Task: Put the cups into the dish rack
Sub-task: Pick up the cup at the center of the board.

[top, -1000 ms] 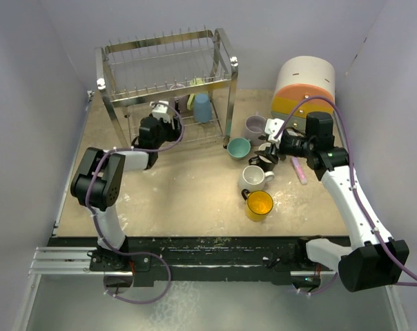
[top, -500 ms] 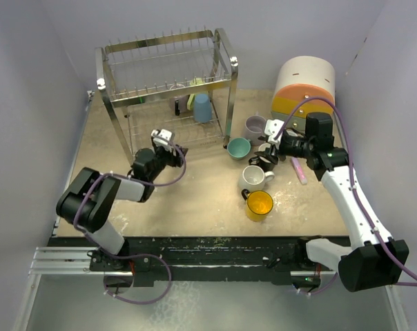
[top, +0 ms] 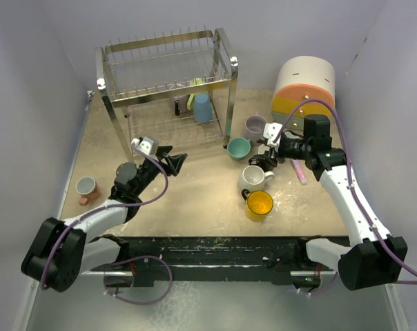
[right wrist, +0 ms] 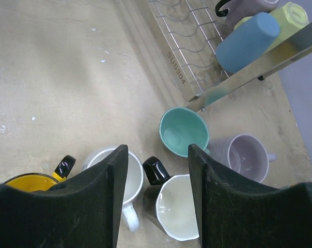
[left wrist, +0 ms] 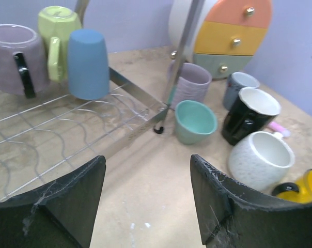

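At the far left one small cup (top: 86, 186) stood alone on the counter (top: 195, 196), well apart from everything else. The left pincer (top: 171, 160) hung in front of the dish rack (top: 168, 90) with its fingers spread and nothing between them. The rack's lower tier held three pieces near its right end: a lilac-grey mug (left wrist: 11, 51) with a black handle, a yellow-green mug (left wrist: 58, 23) and an upturned blue cup (left wrist: 88, 62); the upper tier looked bare. To the right of the rack, six waited in a cluster on the counter: lilac (top: 254, 127), teal (top: 238, 147), grey-blue (left wrist: 238, 85), black (left wrist: 246, 113), white (top: 253, 178) and yellow (top: 259, 204). The right pincer (right wrist: 157, 155) hovered over the black mug, fingers apart on either side of its handle, pinching nothing. By that count the loading was roughly a third done. The only legible writing was "SUS304", stamped on the rack's base rail (right wrist: 176, 67).
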You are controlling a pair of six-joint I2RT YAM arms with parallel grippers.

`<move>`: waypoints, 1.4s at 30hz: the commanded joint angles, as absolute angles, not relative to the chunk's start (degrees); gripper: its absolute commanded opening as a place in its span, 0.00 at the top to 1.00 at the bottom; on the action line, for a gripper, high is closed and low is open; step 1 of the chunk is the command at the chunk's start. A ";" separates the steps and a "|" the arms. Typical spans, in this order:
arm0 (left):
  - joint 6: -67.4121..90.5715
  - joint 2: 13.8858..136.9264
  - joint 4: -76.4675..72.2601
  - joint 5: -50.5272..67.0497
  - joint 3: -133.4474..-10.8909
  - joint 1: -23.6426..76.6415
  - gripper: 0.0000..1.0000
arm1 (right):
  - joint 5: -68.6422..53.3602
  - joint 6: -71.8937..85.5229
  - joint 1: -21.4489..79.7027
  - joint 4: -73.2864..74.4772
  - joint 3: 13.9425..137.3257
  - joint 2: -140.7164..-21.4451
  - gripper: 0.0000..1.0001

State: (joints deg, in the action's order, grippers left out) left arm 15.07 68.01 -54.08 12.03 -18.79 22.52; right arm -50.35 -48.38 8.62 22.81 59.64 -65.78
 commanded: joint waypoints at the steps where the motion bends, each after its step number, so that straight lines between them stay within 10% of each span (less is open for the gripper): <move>1: 23.16 62.09 -47.52 18.61 -18.52 22.42 0.31 | -52.02 -50.02 8.50 22.65 59.50 -66.39 0.47; 42: 43.91 55.75 -36.32 18.77 -25.12 35.27 0.36 | -51.27 -43.57 1.32 21.66 60.51 -70.11 0.46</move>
